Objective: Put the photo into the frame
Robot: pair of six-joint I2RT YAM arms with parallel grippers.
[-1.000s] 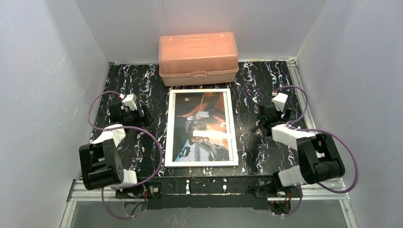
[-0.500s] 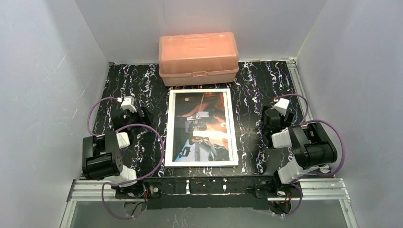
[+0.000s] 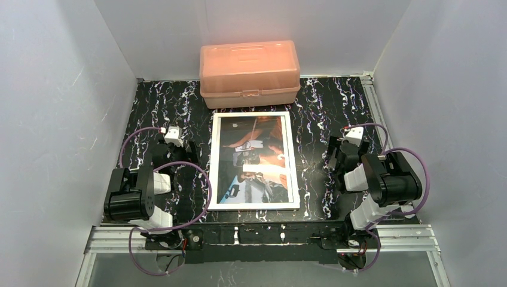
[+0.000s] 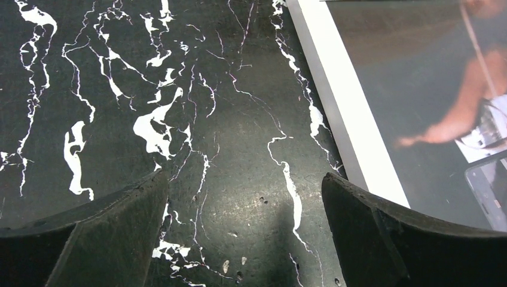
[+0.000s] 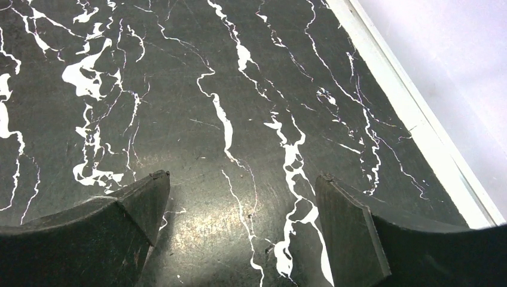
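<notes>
- Top external view: the frame [image 3: 254, 205] lies flat and face-up, and the photo [image 3: 256, 160] fills its opening, picture side up, with a white band showing evenly on all four sides.
- The orange box [image 3: 249, 72] sits just beyond the frame's far rail, lid down.
- The left gripper [image 3: 179, 149] is low on the frame's left side, near it but apart. The right gripper [image 3: 336, 152] is on the frame's right side and a little further off. Neither carries anything.
- By the look of it the photo is already seated, so the step in hand is to get clear without disturbing it.
- Left wrist view: the left gripper [image 4: 244, 179] has its jaws spread wide over the bare table [image 4: 119, 60]. The frame's white rail [image 4: 341, 101] runs just to the right of the right-hand finger, with the photo [image 4: 418, 89] inside it.
- That finger is the risk. A sideways swing toward the frame could catch the rail and skew it, so the arm is best drawn straight away from the frame.
- Right wrist view: the right gripper [image 5: 240, 178] is also wide apart and empty. No part of the frame is in sight, only the table [image 5: 179, 89] on the frame's right side.
- This arm has room, and pulling back from the frame should be safe.
</notes>
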